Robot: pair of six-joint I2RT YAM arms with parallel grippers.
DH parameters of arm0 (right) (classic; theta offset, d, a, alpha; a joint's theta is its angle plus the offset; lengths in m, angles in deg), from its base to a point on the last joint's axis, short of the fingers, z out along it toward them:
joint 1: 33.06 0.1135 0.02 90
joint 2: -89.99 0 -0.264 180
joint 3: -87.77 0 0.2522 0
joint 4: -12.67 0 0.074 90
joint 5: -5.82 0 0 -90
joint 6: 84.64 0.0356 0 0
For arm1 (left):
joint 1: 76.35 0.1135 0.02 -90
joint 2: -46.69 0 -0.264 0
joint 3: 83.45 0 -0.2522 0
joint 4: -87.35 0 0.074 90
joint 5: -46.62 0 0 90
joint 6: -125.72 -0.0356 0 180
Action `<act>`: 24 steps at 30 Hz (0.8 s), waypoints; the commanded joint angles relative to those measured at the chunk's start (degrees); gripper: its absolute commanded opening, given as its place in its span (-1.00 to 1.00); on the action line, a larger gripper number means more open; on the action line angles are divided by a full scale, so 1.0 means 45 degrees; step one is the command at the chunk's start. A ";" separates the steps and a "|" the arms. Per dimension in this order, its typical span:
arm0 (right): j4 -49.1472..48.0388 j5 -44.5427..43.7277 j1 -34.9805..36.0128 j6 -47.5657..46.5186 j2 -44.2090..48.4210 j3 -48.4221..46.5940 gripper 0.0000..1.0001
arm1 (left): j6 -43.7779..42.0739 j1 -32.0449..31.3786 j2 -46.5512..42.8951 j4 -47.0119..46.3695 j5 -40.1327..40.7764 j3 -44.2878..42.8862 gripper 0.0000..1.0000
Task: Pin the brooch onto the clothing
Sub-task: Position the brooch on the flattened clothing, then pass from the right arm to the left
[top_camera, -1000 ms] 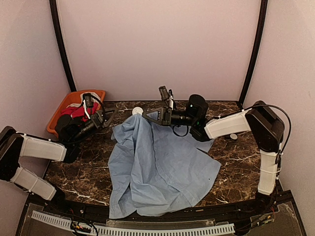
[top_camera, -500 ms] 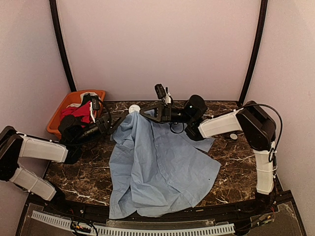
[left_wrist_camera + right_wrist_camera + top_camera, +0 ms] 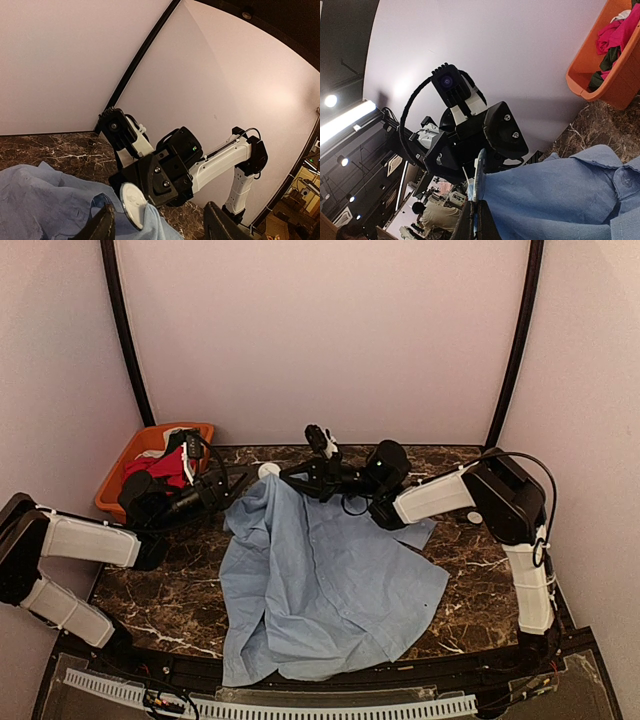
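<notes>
Blue shirt [image 3: 320, 580] edge plus the white brooch [image 3: 132, 200] sit pinched in your right jaws; left jaws gape apart near the brooch, holding nothing.

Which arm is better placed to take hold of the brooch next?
Left, probably: the left gripper stands open, fingers flanking the brooch; the right gripper is shut on brooch and shirt edge.
</notes>
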 commanded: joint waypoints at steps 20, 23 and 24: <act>-0.1035 0.0772 -0.0103 -0.1940 0.0792 -0.0398 -1.00 | -0.0060 -0.0094 -0.0733 0.0796 0.1260 0.0332 0.17; 0.0424 0.0941 -0.0105 -0.3551 0.1343 -0.0203 -1.00 | 0.0277 -0.0117 -0.0307 -0.0055 0.0984 0.0401 0.17; 0.0857 0.0968 -0.0108 -0.3997 0.1520 -0.0180 -1.00 | 0.0415 -0.0118 -0.0228 -0.0223 0.0820 0.0390 0.17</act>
